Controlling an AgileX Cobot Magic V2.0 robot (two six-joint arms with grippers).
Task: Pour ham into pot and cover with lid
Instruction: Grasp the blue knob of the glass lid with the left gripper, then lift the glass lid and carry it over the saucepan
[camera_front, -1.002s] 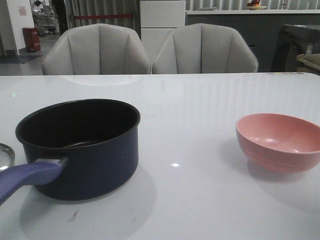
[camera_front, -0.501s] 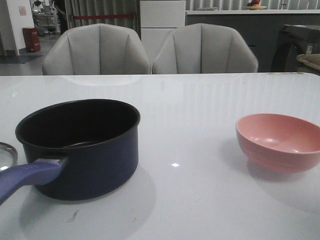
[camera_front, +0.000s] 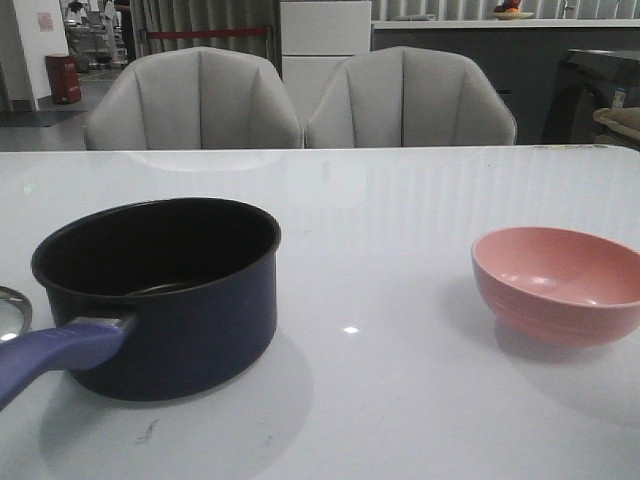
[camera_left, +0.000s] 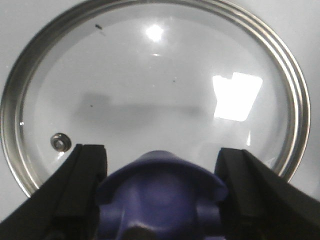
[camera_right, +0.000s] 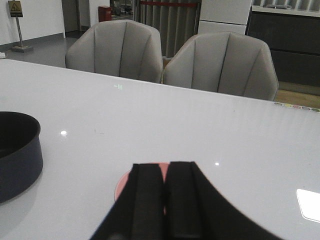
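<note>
Pot (camera_front: 160, 295): dark navy saucepan, lower left of the front view, upright on the white table (camera_front: 400, 210); black interior, contents not readable from this angle. Its blue-purple handle (camera_front: 55, 355) runs toward the lower left corner.

Lid (camera_left: 150, 95): glass with steel rim, lying flat on the table; it fills the left wrist view. In the front view only a sliver of rim shows at the left edge, just beside the pot handle.

Lid knob (camera_left: 161, 197): blue, low centre of the left wrist view.

Left gripper (camera_left: 161, 200): fingers closed on the knob, one on each side.

Right gripper (camera_right: 165, 200): fingers pressed together, nothing between them, on the near side of the pink bowl.

Pink bowl (camera_front: 560, 283): right of the front view, well apart from the pot; ham not visible.
</note>
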